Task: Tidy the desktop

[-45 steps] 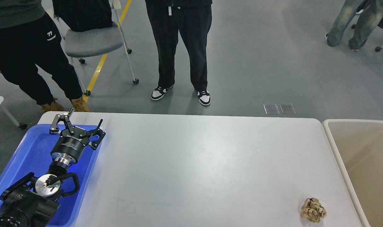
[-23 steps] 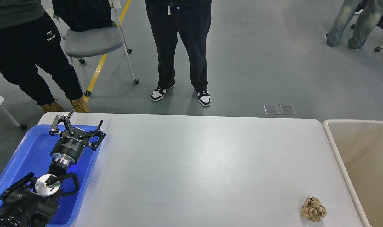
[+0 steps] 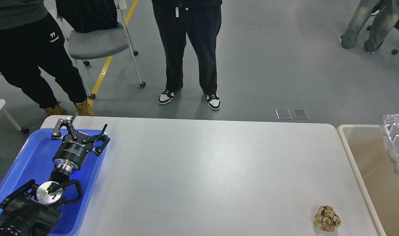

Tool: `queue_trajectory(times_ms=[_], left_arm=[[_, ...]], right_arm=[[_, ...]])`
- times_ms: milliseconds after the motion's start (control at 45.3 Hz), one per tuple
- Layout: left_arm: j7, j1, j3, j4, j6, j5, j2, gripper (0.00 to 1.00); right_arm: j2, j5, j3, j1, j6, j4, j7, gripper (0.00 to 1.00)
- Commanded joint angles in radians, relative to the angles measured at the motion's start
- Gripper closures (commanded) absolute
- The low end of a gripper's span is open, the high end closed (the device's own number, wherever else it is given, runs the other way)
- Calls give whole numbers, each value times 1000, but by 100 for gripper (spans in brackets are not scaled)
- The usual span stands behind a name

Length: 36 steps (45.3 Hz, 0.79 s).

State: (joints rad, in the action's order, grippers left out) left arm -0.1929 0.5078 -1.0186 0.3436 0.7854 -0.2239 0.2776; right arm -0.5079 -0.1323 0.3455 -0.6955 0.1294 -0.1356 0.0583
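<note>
The desktop (image 3: pixel 206 170) is a wide white-grey tabletop with rounded corners. A crumpled brown paper ball (image 3: pixel 327 218) lies on it near the front right corner. My left gripper (image 3: pixel 82 126) is open and empty, held above the far end of the blue tray (image 3: pixel 25 160) at the left. A clear crumpled plastic thing (image 3: pixel 398 144) shows at the right edge over the beige bin (image 3: pixel 370 170); what holds it is out of view. My right gripper is not in view.
People stand on the grey floor beyond the table's far edge, one (image 3: pixel 186 49) at the middle and one (image 3: pixel 25 55) at the left. A grey wheeled chair (image 3: pixel 97 42) stands at the back left.
The clear crumpled plastic thing has come into view at the right edge over the bin. The left arm has not moved. The view has shifted slightly.
</note>
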Motion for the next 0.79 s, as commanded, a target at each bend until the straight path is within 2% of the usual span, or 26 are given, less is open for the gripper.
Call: queue_trajectory(times_ms=[0, 265, 287, 331, 353, 772], left_arm=[[0, 0, 0, 0, 0, 0, 0, 0], [0, 0, 0, 0, 0, 0, 0, 0], [0, 0, 0, 0, 0, 0, 0, 0], [0, 0, 0, 0, 0, 0, 0, 0], [0, 0, 0, 0, 0, 0, 0, 0], [0, 0, 0, 0, 0, 0, 0, 0]], right_arm=[[72, -9, -71, 108, 12, 73, 18, 100], [72, -9, -76, 145, 13, 74, 9, 100], [72, -7, -76, 145, 12, 74, 8, 85], [72, -6, -76, 146, 15, 74, 3, 20], [72, -7, -79, 145, 18, 74, 3, 2], [49, -9, -85, 103, 6, 71, 5, 0]])
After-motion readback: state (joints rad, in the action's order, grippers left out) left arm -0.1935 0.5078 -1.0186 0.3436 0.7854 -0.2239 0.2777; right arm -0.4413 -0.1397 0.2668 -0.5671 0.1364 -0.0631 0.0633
